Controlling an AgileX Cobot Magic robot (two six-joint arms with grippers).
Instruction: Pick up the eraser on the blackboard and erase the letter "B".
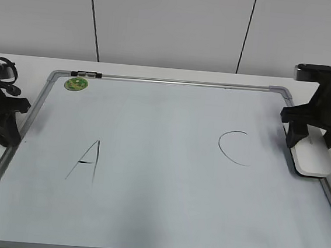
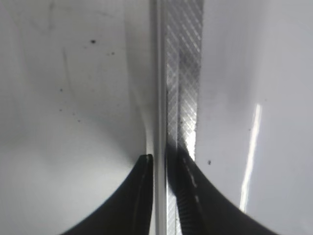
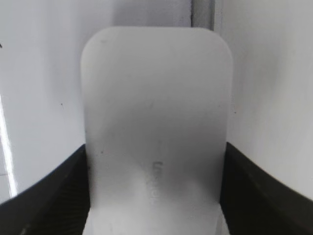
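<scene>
Left gripper [image 2: 159, 196] sits low over the blackboard's [image 1: 156, 217] left frame edge, fingers nearly closed with just a slit between them. On the board there's only an A [image 1: 87, 160] and a C [image 1: 233, 147]. Right gripper [image 3: 155, 196] (wrist cam shows this best) clamps the white eraser [image 3: 156, 122] at the right frame edge.

The blackboard [image 1: 163, 206] is in fact white, edged by a silver-grey frame [image 2: 183, 73] whose metal shows fine diagonal hatching beside the black left gripper [image 2: 160, 196]. Thin black strokes form the "A" [image 1: 85, 161] and "C" [image 1: 233, 147]. The eraser [image 3: 156, 127], between the black fingers of the right gripper [image 3: 156, 215], is plain white (faint grey print on top). A round green magnet [image 1: 75, 84] carries a pale mottled pattern.
</scene>
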